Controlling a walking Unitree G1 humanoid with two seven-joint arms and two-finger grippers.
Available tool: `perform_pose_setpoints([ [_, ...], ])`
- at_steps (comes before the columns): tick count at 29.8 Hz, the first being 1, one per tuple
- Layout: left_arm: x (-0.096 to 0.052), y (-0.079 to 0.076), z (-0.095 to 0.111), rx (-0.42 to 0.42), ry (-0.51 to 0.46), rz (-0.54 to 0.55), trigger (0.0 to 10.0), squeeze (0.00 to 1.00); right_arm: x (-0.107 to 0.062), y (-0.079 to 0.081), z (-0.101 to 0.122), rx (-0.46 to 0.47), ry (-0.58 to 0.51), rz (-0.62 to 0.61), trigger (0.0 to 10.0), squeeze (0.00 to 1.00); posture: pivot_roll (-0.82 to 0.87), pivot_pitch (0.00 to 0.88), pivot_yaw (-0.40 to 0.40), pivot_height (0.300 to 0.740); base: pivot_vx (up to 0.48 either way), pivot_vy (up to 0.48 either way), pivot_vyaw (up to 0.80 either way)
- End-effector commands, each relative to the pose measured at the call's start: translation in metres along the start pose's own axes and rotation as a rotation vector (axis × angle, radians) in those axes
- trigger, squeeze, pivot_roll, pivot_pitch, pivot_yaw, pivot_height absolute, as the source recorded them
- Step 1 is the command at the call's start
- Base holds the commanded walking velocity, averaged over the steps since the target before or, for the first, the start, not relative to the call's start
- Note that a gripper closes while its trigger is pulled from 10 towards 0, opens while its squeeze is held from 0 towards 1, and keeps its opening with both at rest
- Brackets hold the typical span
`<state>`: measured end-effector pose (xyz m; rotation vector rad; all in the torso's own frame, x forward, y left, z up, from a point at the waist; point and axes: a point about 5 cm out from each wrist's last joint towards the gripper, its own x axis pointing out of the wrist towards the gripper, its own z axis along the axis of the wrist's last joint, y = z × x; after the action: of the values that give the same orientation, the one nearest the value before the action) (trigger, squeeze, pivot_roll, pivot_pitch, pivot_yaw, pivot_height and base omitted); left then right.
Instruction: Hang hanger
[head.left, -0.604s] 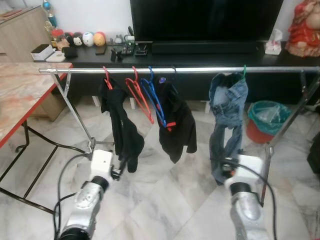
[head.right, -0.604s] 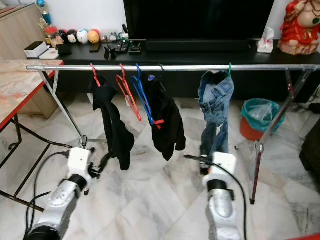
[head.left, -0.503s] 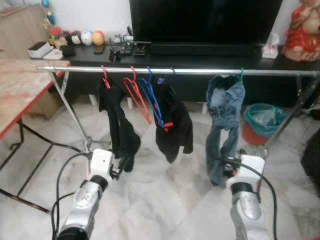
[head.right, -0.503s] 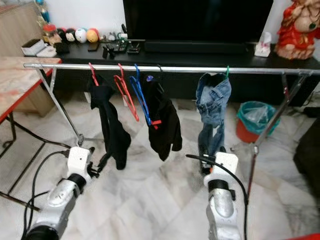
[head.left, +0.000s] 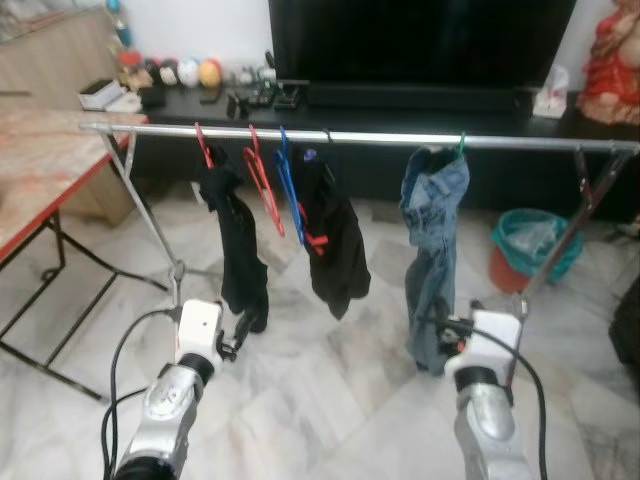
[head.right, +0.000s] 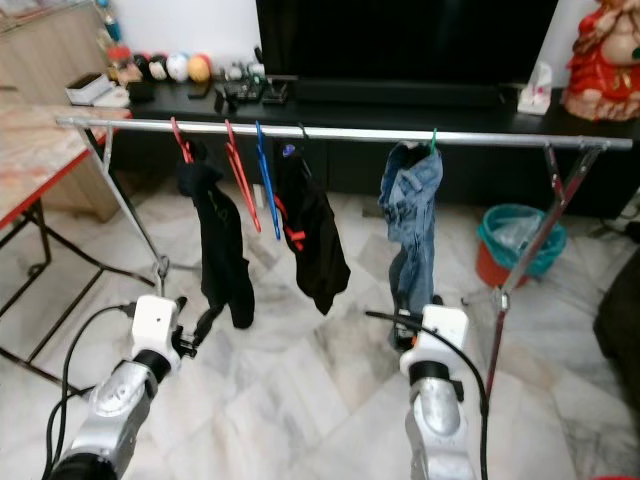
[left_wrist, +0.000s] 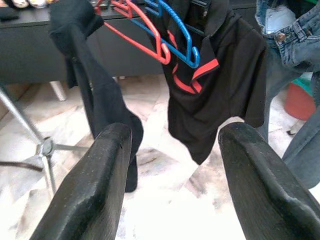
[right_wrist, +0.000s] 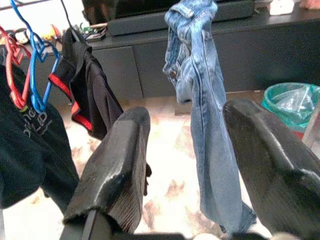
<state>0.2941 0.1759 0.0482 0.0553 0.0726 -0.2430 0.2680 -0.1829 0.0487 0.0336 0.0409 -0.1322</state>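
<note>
Your left gripper and right gripper are both spread and empty, held low in front of the clothes rail. You can judge the hanging done: a red hanger and a blue hanger hook on the rail, bare, between two black garments.

Soft, even indoor light fills the room, and the pale marble floor reads bright with only faint shadows. The metal rail carries a thin highlight along its length. The head views are slightly soft all over, with mild smearing toward the edges. In the wrist views the near black fingers are fairly sharp, about as clear as the hanging clothes beyond.
</note>
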Motion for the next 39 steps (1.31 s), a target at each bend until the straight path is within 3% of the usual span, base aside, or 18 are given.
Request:
perform_pose_setpoints([
  [1, -0.0031, 0.0086, -0.0036, -0.006, 0.029, 0.02, 10.0, 0.0, 0.0013, 0.0035, 0.0012, 0.011, -0.001, 0.005, 10.0, 0.0, 0.04, 0.005, 0.044, 0.74, 0.0, 0.0, 0.0],
  [13, -0.0028, 0.0075, -0.0045, -0.015, 0.036, 0.017, 10.0, 0.0, 0.0027, 0.0039, 0.0008, 0.027, 0.009, 0.003, 10.0, 0.0, 0.04, 0.0, 0.041, 0.74, 0.0, 0.374, -0.23],
  [39, -0.0017, 0.0033, -0.0032, -0.008, 0.03, -0.016, 10.0, 0.0, 0.0041, 0.0019, 0.0021, 0.03, 0.002, -0.019, 10.0, 0.0, 0.05, 0.003, 0.044, 0.74, 0.011, 0.0, 0.0],
])
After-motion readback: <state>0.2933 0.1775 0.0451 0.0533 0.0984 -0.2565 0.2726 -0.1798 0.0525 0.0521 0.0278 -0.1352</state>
